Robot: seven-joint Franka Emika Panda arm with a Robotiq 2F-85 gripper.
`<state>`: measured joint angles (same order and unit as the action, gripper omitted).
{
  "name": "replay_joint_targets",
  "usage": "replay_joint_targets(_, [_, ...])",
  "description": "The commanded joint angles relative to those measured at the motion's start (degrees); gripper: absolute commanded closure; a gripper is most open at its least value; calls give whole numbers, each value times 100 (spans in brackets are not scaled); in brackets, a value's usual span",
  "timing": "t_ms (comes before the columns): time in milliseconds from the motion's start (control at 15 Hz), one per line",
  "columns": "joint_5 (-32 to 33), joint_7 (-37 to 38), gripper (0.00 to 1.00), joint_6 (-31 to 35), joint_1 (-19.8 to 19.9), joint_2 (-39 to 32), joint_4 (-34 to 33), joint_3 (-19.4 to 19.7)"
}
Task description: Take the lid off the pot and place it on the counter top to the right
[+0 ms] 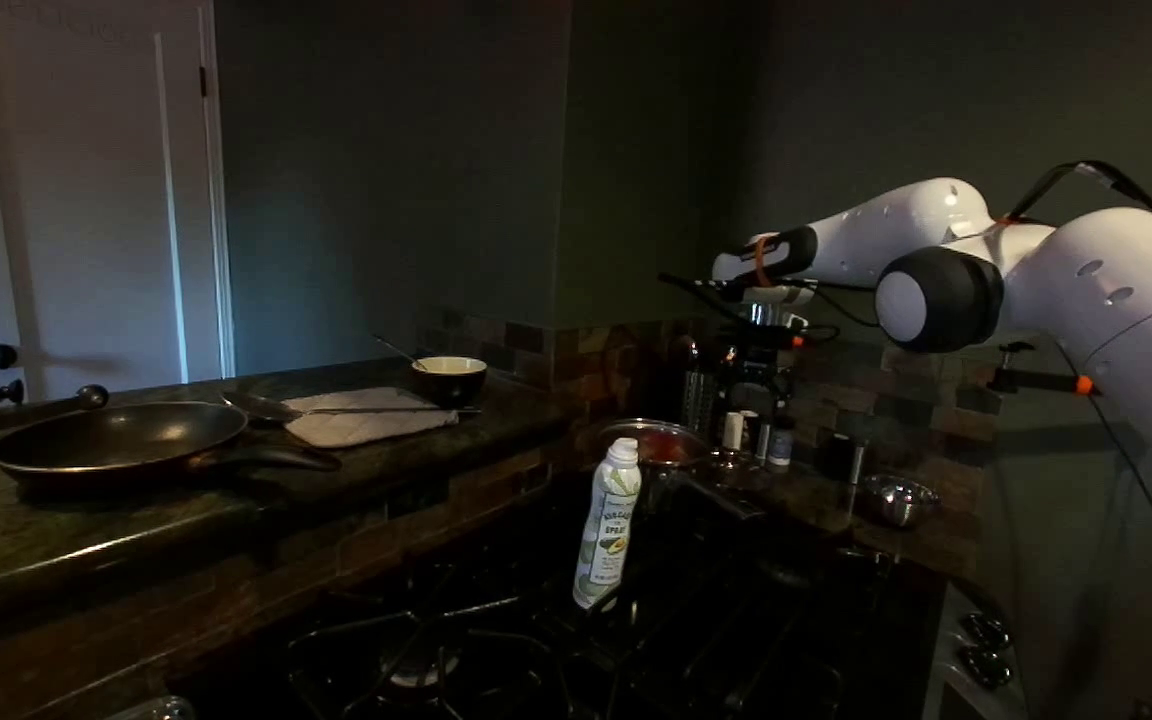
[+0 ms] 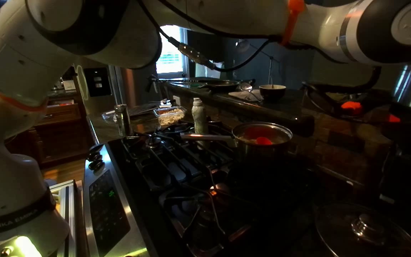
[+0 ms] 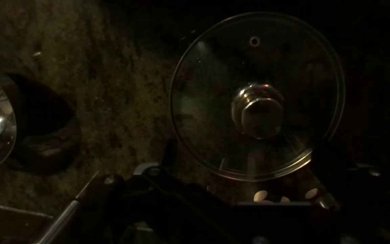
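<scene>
Below the spread pincer (image 3: 246, 145), the round glass lid (image 3: 208, 118) lies flat on the tabletop (image 3: 120, 101), knob (image 3: 262, 117) pointing up and vent hole (image 3: 254, 41) toward the wrist view's top edge, while in an exterior view the pot (image 2: 264, 151) points its long handle (image 2: 207, 137) toward the left edge.

In the wrist view, a silver metal bowl (image 3: 3, 112) is cut off by the nine o'clock edge, the black two-fingered gripper (image 3: 244, 152) is partly lost in shadow towards six o'clock, and small pale ovals (image 3: 260, 196) at five o'clock, some partly covered by it, cannot be identified. In an exterior view, the round, metal-knobbed clear-glass lid (image 2: 368, 230) is cropped at four o'clock by the bottom edge. In an exterior view, the silver metal pot (image 1: 674, 468) is partly hidden at its eight o'clock side by a white-and-green spray can (image 1: 608, 530).
</scene>
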<state>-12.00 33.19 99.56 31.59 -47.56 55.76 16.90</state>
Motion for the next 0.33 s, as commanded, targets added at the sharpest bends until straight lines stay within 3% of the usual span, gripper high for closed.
replay_joint_targets(0, [284,-1057,0,416,-257,795,1166,-41])
replay_joint_targets(133, [443,-1574,0,613,-401,1090,1637,-58])
replay_joint_targets(200, [260,-1128,0,268,-220,554,740,-17])
replay_joint_targets(267, [306,-1297,0,345,-295,678,946,-20])
